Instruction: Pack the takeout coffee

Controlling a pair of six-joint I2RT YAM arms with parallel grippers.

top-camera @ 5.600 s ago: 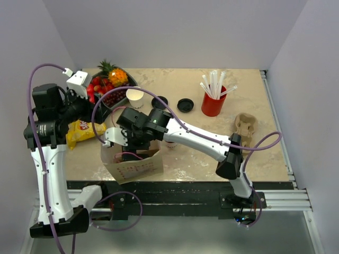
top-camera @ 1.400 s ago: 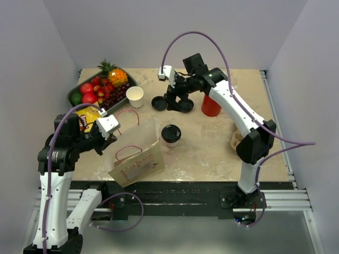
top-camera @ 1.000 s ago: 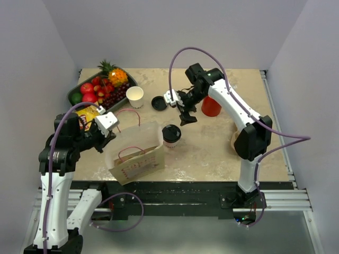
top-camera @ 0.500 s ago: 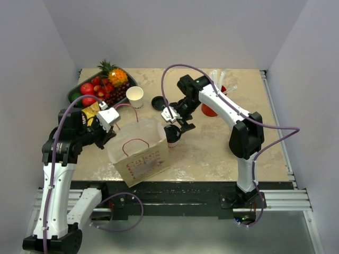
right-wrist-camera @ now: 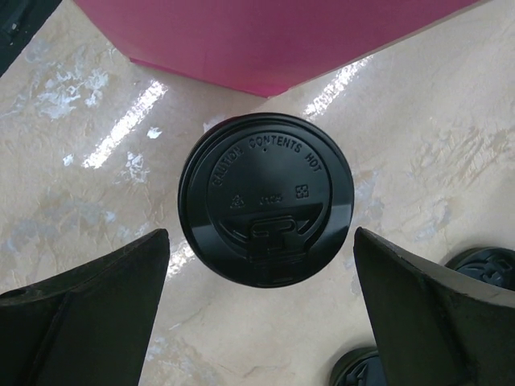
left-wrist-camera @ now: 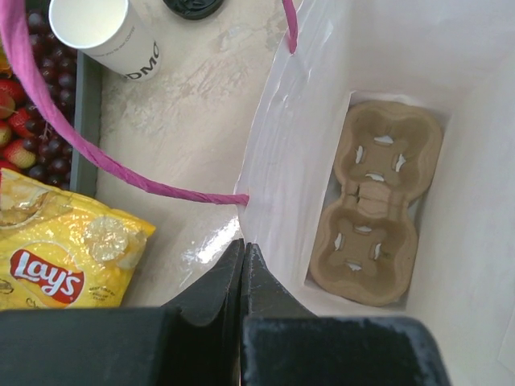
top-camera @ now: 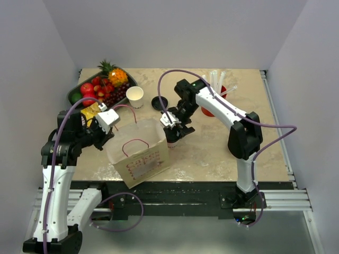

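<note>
Stood paper bag point(top-camera: 139, 151) upright with left gripper point(left-wrist-camera: 243, 265) pinched shut on its rim, and lowered right gripper point(top-camera: 177, 124), jaws wide and empty, astride lidded coffee cup point(right-wrist-camera: 265, 197) just beside it, toward tabletop's point(top-camera: 212, 153) near edge; grasp likely next.

So the takeout coffee point(right-wrist-camera: 265, 199) is standing upright on the surface point(right-wrist-camera: 386, 161) with its lid point(right-wrist-camera: 265, 173) already on. The wrist view looks straight down on it, so it's pretty much all lid: round, black plastic, a raised rim all the way around, "CAUTION CONTENTS HOT" embossed in an arc along the top, and a moulded sip-hole section on the lower side. It looks seated level, not cocked. The cup body is tucked out of sight underneath. It's roughly mid-surface left to right, somewhat closer to the near edge than the far one. The overhead view barely shows it.
</note>
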